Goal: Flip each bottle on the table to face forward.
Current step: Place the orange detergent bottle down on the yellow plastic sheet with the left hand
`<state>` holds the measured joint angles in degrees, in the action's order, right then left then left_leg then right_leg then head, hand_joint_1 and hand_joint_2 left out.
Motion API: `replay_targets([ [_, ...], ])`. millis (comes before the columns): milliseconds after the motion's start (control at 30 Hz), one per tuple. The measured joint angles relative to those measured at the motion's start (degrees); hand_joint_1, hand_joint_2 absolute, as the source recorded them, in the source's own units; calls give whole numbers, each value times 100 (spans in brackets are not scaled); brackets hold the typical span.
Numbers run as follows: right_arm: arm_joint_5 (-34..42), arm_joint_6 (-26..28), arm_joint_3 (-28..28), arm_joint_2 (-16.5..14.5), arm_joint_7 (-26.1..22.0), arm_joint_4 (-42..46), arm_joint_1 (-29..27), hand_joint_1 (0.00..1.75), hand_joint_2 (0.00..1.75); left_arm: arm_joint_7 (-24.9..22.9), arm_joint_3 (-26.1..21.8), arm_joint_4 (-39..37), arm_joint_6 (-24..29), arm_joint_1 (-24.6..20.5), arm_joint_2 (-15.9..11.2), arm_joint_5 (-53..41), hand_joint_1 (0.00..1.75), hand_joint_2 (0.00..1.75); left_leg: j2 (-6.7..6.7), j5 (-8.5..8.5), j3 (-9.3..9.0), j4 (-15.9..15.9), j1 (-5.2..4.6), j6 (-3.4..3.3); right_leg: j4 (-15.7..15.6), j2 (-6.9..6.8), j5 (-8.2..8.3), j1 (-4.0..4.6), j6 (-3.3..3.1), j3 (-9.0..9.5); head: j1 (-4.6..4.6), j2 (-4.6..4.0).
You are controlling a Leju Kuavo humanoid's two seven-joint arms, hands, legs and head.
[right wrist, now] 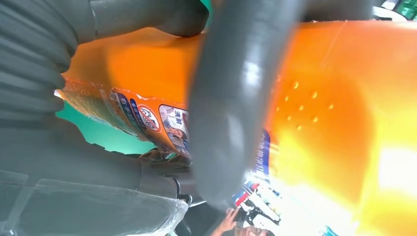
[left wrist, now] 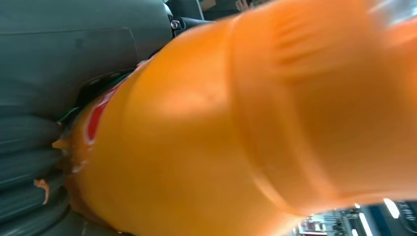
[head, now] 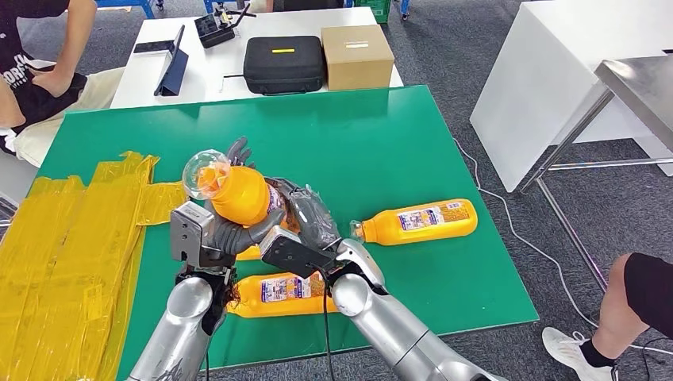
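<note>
Bottles number four in our head view: one orange bottle (head: 238, 194) is lifted above the green table (head: 381, 135), held by our right hand, with our left hand (head: 226, 234) open against it, its clear cap end pointing up and away from us. A second bottle (head: 417, 221) lies on its side to the right, label up, well apart from both hands. A third bottle (head: 278, 294) lies on its side just below our wrists, partly hidden by them, and a fourth lies mostly hidden beneath our hands. We judge the task to be mid-way: the raised bottle is being turned, and we cannot tell whether the three lying bottles already face forward or still need a flip.

From our left wrist, the orange bottle (left wrist: 236, 128) presses close against the grey ribbed cover, its red label edge near the palm; the hand is open against it.

From our right wrist, a thick grey thumb (right wrist: 231, 113) wraps across the bottle's (right wrist: 344, 108) printed label, so this hand holds it.
</note>
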<state>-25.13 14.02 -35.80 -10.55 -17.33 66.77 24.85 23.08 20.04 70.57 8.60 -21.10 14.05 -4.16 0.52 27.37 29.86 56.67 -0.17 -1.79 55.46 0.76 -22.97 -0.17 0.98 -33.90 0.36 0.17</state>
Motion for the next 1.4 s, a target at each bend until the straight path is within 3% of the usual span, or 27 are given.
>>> replay_targets([
  [333,13,49,-3,27,-12,115,4,175,175,2,-1,-56,4,-1,0,-10,5,175,0,0,0,0,0,0,0,0,0,0,0,0,-1,0],
  [467,20,26,-38,34,-2,197,5,175,175,47,-8,-114,24,-2,1,0,134,175,0,0,0,0,0,0,0,0,0,0,0,0,0,1],
  [500,29,3,-66,31,16,219,5,175,175,101,-19,-133,36,4,1,22,134,175,0,0,0,0,0,0,0,0,0,0,0,0,0,1],
  [633,51,-72,-151,23,62,243,6,175,175,252,-75,-157,80,46,2,93,173,175,0,0,0,0,0,0,0,0,0,0,0,0,0,1],
  [1133,113,-154,-155,30,70,196,74,175,175,322,-103,-150,66,56,2,292,175,175,0,0,0,0,0,0,0,0,0,0,0,0,-1,1],
  [1167,117,-154,-155,30,70,182,81,155,175,323,-110,-150,60,56,2,296,175,175,0,0,0,0,0,0,0,0,0,0,0,0,-1,1],
  [1267,125,-151,-160,28,70,139,110,25,175,324,-143,-150,44,55,2,310,175,175,-1,0,0,0,0,0,0,0,0,0,0,0,-1,1],
  [1300,122,-144,-164,28,70,123,123,1,175,326,-158,-150,42,54,2,321,175,175,-1,0,0,0,0,0,0,0,0,0,0,0,-1,0],
  [1400,98,-80,-188,27,70,83,146,0,175,345,-190,-150,39,49,2,379,175,175,0,0,0,0,0,0,0,0,0,0,0,0,-1,0],
])
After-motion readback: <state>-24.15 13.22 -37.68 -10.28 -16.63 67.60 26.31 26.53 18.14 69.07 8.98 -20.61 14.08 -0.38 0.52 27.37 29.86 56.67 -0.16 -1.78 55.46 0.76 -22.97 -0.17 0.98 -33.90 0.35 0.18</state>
